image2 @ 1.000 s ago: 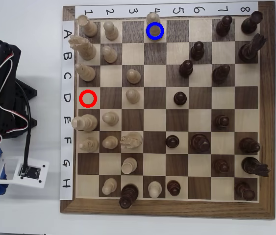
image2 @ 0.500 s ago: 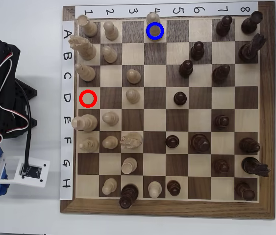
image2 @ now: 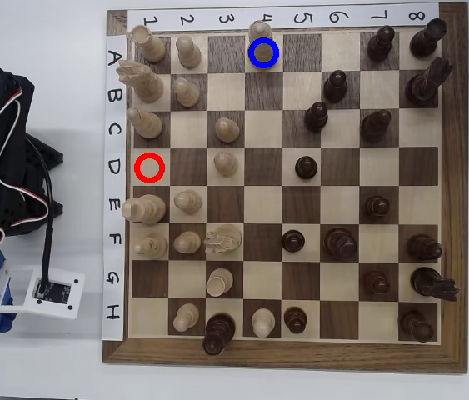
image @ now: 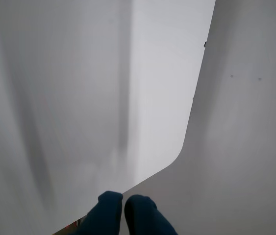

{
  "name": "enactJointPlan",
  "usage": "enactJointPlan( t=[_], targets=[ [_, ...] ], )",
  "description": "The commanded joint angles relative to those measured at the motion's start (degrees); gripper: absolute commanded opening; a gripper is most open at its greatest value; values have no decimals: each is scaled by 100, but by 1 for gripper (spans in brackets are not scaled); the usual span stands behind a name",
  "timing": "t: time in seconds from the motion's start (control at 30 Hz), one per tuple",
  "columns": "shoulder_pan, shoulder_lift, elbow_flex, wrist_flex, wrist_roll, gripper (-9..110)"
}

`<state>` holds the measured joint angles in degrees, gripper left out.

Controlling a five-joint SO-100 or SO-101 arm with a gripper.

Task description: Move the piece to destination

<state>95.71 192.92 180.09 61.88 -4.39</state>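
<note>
Piece: the piece (image2: pixel 261 37), pale with a knob head, stands inside the blue ring in the overhead view, on row A, column 4; it looks upright, and its head leans toward the board's top edge only because of the camera angle

Destination: the destination (image2: pixel 276 67) is the light square under that ring; the piece's base sits within it, so the move seems to be done

Red ring: the red ring (image2: pixel 149 167) marks a bare light square on row D, column 1; nothing stands in it, which fits a square the piece has vacated, though that is a judgement

Neighbours: dark pieces (image2: pixel 335 84) fill the right side of the chessboard (image2: pixel 284 362) and pale pieces (image2: pixel 187 52) the left; none touches the ringed piece

Hand: in the wrist view the hand (image: pixel 123 204) shows two blue fingertips (image: pixel 109 208) pressed nearly together with nothing between them; closed and empty

Why closed: with the piece apparently set down there is nothing left to carry, so shut fingers suit a resting pose

Arm pose: the arm (image2: pixel 1 158) sits folded off the board's left edge in the overhead view, well apart from every piece; its wrist camera looks along the white tabletop (image: pixel 245 147) and past its rounded corner, with no board in sight

Risk: low; no part of the arm is over the board
</note>
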Motion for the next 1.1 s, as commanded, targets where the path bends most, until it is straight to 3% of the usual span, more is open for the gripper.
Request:
enactJointPlan(
  t=[0.0,1.07],
  targets=[
    [-149,343,-105,114,-123,0],
    [-202,343,-44,-158,-114,0]
  ],
)
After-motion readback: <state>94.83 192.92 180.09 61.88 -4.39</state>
